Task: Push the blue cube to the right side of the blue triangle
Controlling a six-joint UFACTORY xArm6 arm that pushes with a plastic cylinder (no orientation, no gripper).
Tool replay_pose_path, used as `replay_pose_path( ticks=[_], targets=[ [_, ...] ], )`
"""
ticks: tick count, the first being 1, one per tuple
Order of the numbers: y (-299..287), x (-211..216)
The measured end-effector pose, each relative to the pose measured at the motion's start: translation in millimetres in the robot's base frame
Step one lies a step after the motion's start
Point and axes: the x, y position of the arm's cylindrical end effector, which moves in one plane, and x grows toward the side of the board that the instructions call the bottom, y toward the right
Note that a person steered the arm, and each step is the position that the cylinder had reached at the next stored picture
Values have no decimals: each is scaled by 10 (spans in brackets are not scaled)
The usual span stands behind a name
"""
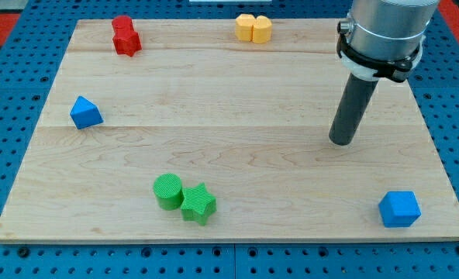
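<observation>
- Camera view, near right: blue cube at counter corner.
- Near mid-left: green cylinder touching green star.
- Mid right: my tip, well apart from blocks, beyond cube; no claw, nothing held.
- Left: blue triangle.
- Far: red block, yellow block.

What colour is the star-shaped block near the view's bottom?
Green. The green star-shaped block touches a green cylinder block; the camera view, the only one, shows it clearly.

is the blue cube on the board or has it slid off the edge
On the board. The blue cube sits flat on the wooden board near its bottom right corner, just inside the edge, apart from my tip.
</observation>
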Motion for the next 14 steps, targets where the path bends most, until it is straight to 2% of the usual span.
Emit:
replay_pose_path(
  ticks=[4,5,6,7,10,11,13,14],
  targets=[
    [313,52],
    [313,166],
    [313,485],
    [487,813],
    [1384,902],
    [1341,1223],
    [72,1062],
    [-329,1067]
  ],
)
